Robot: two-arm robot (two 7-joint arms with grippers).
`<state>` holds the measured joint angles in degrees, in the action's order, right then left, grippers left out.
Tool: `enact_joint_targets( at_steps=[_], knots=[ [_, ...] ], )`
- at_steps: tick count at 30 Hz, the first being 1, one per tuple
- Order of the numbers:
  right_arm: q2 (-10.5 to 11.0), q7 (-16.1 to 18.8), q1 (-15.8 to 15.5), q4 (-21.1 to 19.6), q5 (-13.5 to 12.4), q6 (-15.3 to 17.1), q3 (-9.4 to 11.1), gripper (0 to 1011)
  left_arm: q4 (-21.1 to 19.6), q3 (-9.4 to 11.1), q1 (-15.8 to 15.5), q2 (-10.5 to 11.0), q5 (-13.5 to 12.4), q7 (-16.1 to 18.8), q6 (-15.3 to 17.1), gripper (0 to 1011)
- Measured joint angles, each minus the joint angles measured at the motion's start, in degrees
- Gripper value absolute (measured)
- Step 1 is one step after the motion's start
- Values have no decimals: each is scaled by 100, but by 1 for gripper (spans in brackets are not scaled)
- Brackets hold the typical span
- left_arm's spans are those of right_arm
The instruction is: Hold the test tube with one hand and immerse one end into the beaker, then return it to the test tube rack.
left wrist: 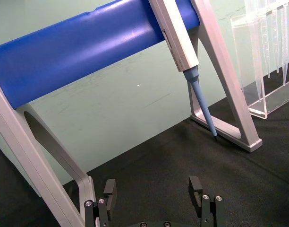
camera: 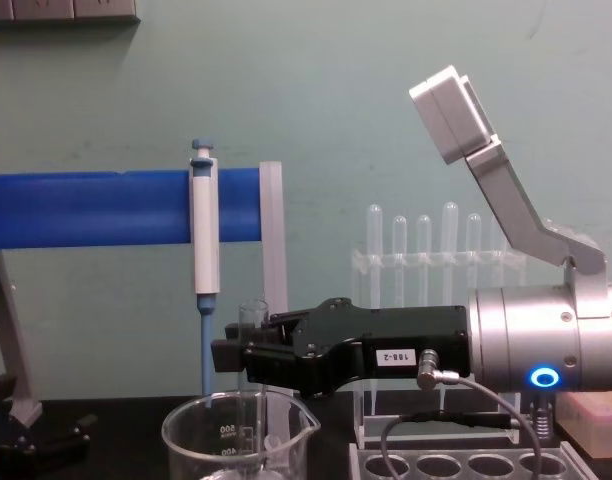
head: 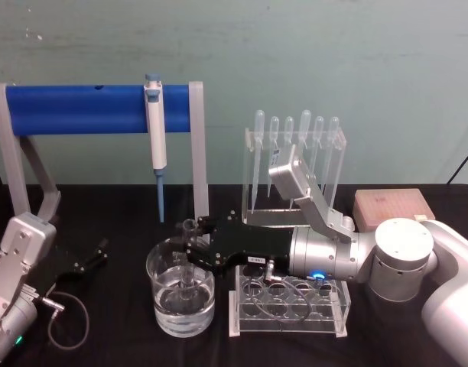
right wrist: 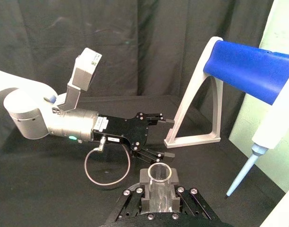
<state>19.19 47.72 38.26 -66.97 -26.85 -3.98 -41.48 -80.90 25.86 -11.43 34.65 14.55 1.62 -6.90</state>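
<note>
The test tube [head: 190, 229] stands upright in my right gripper [head: 190, 250], which is shut on its upper part. Its lower end reaches down inside the beaker [head: 164, 306], a wide clear glass with liquid in it, in front of the blue rack. From the chest, the tube's rim [camera: 253, 310] sticks up above the black jaws of the right gripper [camera: 236, 355], over the beaker [camera: 201, 435]. In the right wrist view the tube's open mouth [right wrist: 161, 172] sits between the fingers. My left gripper [head: 92, 256] rests open and empty at the near left, and its fingers [left wrist: 109, 189] stand wide apart.
A clear tube rack [head: 291, 306] with round holes stands right of the beaker, under my right wrist. Behind it is an acrylic stand of plastic pipettes [head: 295, 164]. A blue-barred frame [head: 96, 111] holds a hanging pipettor [head: 156, 138]. A pink box [head: 393, 206] sits back right.
</note>
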Motion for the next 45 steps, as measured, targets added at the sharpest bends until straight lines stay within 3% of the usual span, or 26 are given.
enact_joint_targets(
  at_steps=[45],
  knots=[
    [0,0,0,0,0,0,0,228,0,0,0,0,0,0,0,1000]
  ],
)
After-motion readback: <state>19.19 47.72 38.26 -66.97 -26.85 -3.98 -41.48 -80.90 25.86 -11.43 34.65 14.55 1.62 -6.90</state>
